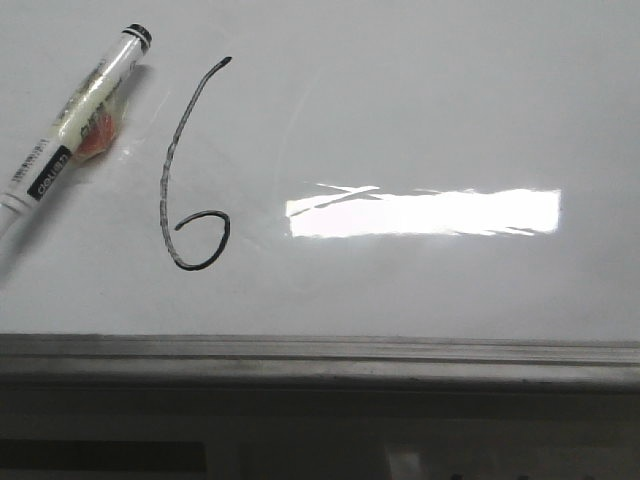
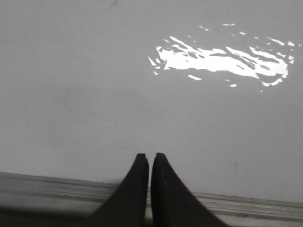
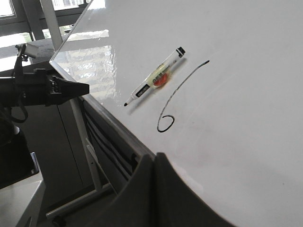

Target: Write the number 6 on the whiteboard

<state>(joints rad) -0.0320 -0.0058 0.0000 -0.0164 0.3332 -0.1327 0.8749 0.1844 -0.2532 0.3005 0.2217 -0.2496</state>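
The number 6 [image 1: 169, 160] is drawn in thin black marker on the whiteboard [image 1: 420, 110], left of centre in the front view. It also shows in the right wrist view as a slanted stem with a small loop, the number 6 [image 3: 182, 84]. A white marker [image 1: 75, 125] with a black cap lies on the board beside it, held by nothing. My left gripper [image 2: 150, 156] is shut and empty over the board's near edge. My right gripper [image 3: 155, 155] is shut and empty near the board's edge, well away from the marker [image 3: 154, 78].
A grey metal frame [image 1: 320, 355] runs along the board's near edge. A bright rectangular glare [image 1: 425, 212] sits right of the 6. In the right wrist view the left arm [image 3: 47, 90] hangs beyond the board's edge, with stand legs [image 3: 87, 156] below.
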